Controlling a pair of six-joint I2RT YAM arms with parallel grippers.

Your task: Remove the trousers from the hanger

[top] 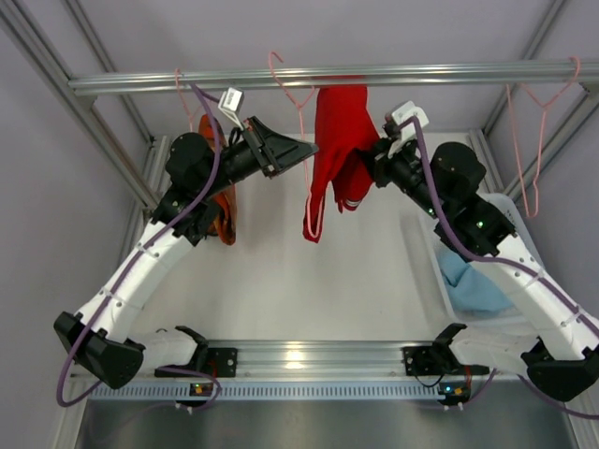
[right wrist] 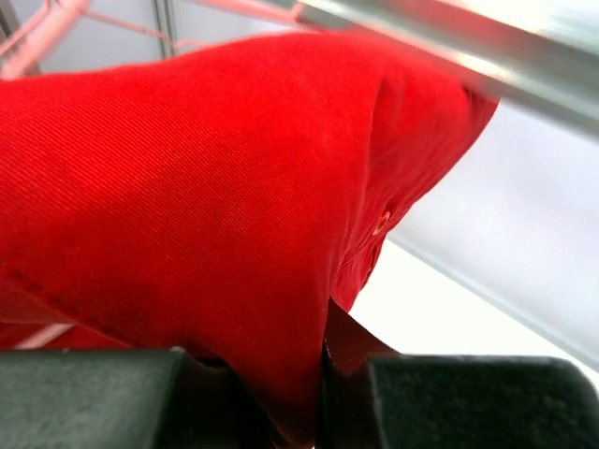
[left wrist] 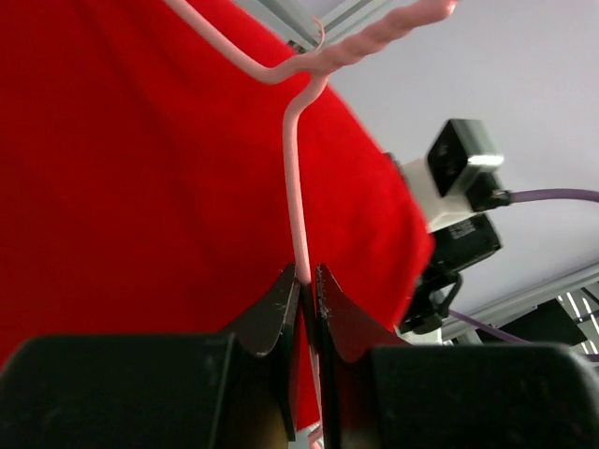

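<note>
The red trousers hang over a pink hanger on the metal rail. My left gripper is shut on the hanger's pink wire, with red cloth behind it. My right gripper is shut on the red trousers, which fill its view and hide one finger. The orange-yellow patterned trousers hang behind my left arm. The light blue trousers lie in a bin at the right.
An empty pink hanger hangs on the rail at the right. A clear bin stands under my right arm. Frame posts slant at both sides.
</note>
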